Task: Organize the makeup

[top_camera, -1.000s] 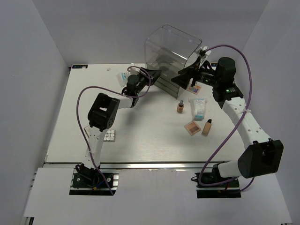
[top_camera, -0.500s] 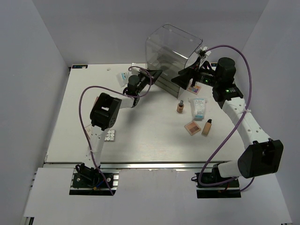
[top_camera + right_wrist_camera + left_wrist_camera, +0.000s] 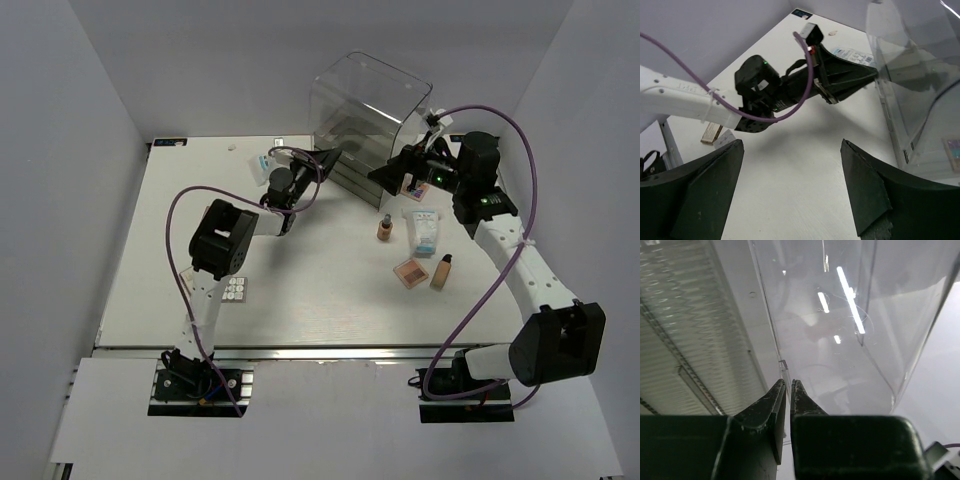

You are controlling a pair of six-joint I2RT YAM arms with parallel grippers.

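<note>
Left gripper (image 3: 788,383) is pinched almost closed against the clear box (image 3: 365,100), left side. Right gripper (image 3: 790,150) gapes wide by its near right corner.

Your left arm (image 3: 222,238) rises from its base, folds at the elbow and stretches its forearm forward and to the right, ending in the left gripper (image 3: 330,157). In its wrist view, that gripper's fingers (image 3: 771,405) stand almost together, with only a thin slit between them. Your right arm (image 3: 520,262) sweeps forward and inward. The right gripper (image 3: 385,172) points left with its jaws spread wide.
</note>
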